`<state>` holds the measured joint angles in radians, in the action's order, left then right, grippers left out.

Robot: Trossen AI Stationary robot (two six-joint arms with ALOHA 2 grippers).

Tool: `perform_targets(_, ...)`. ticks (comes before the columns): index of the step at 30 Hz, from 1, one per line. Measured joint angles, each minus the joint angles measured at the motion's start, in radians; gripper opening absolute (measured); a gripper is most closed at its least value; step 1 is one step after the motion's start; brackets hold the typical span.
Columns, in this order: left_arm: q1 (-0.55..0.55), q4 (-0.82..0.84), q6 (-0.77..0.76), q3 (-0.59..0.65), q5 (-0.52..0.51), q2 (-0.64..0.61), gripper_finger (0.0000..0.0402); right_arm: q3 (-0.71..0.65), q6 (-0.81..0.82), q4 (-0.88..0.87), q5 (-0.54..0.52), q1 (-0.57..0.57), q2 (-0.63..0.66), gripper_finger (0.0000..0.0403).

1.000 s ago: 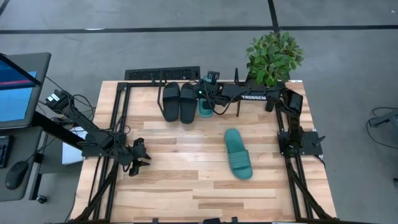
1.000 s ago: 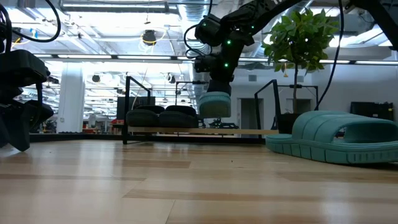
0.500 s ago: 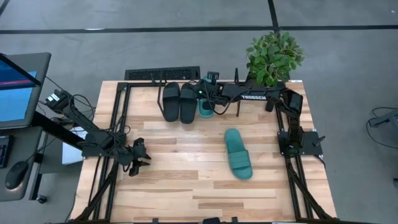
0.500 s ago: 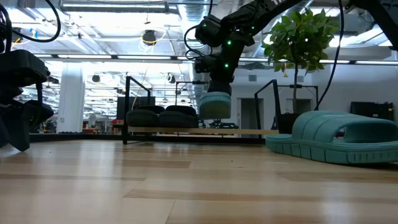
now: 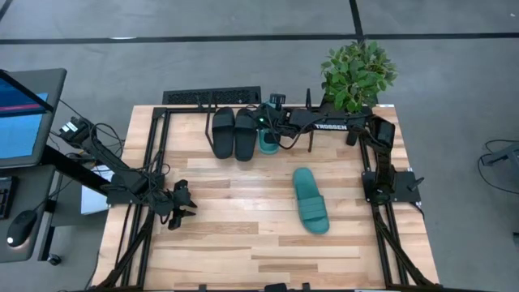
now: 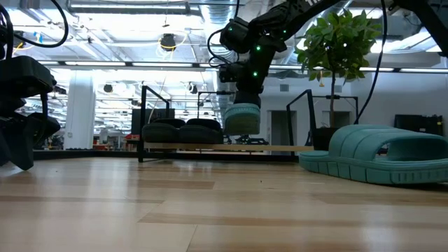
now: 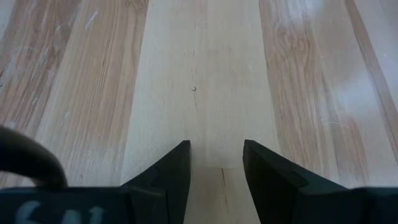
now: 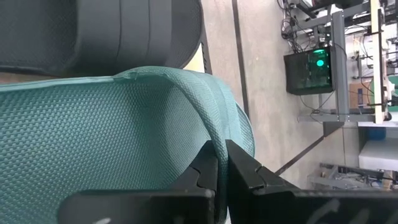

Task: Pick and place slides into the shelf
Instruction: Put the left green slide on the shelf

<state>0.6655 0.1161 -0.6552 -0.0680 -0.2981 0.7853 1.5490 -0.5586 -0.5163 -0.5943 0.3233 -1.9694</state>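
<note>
step in hand: placing the third slide on the shelf (image 5: pixel 212 96). two black slides (image 5: pixel 233 133) already sit side by side on the shelf at the far edge of the surface (image 5: pixel 243 235).

right gripper (image 5: pixel 268 136) is over the shelf, just beside the black pair on their right. its fingers (image 8: pixel 214 167) are clenched on the rim of a teal slide (image 6: pixel 242 117); the wrist view shows the two fingers pinching the thin edge, with the teal sole filling the near field and a black slide just beyond it. in the low view the held slide hangs on end, and its lower end looks close to the shelf bar; cannot tell whether it touches.

second teal slide (image 5: pixel 311 199) lies flat on the surface, well apart from the shelf, toward the right middle. no gripper near it.

left gripper (image 5: pixel 182 203) waits low over the left part of the surface, far from all slides. its fingers (image 7: pixel 171 174) are released, with bare wood showing in the gap between them.

judgement: task past halfway, two stored, one in the fingers, one left.

next move calls for lowering and tipping the held slide so it settles next to the black pair without nudging them, then letting go of the rim and lifting clear. risk: a slide held on end may topple off the bars on release.
</note>
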Motion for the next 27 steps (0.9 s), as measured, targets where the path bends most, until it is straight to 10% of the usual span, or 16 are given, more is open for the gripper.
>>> perform_targets(27, 0.000, 0.000, 0.000, 0.000, 0.000, 0.000, 0.0135, 0.001, 0.008, 0.019, 0.014, -0.001, -0.078, 0.0013)
